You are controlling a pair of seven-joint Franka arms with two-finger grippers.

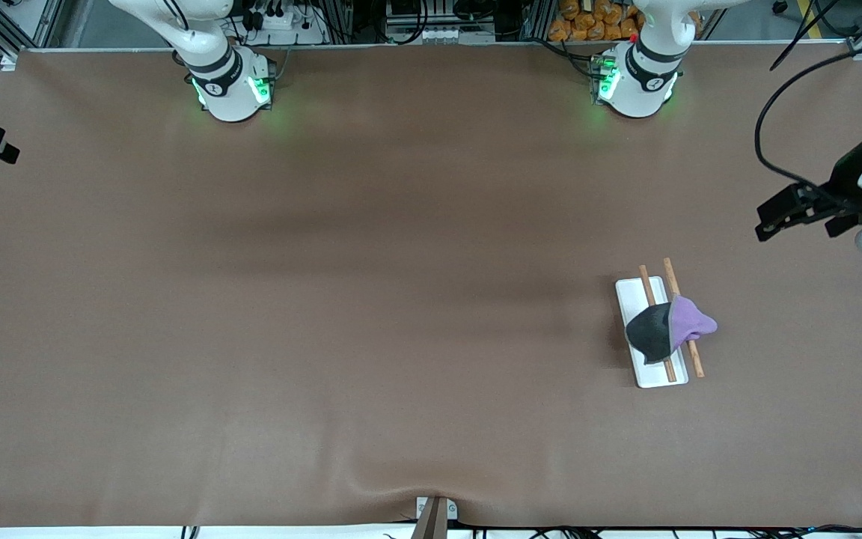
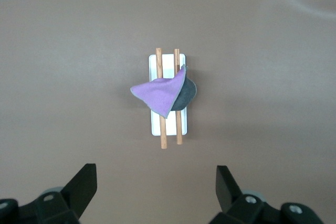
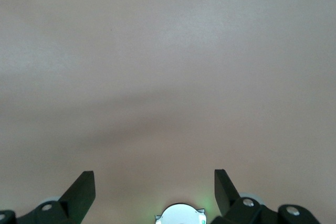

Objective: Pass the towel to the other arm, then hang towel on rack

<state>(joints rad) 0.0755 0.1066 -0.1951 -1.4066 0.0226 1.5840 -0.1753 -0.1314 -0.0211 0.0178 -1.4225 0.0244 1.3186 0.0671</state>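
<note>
The towel is draped over the two wooden rods of the rack, dark grey face toward the right arm's end and purple face toward the left arm's end. The rack stands on the table toward the left arm's end. The left wrist view looks down on the towel on the rack. My left gripper is open and empty, up in the air roughly above the rack; its own view shows it too. My right gripper is open and empty, high over its own base.
The brown table cover is wrinkled near the front edge. The right arm's base shows with a green light under the right gripper. A black cable loops above the left gripper.
</note>
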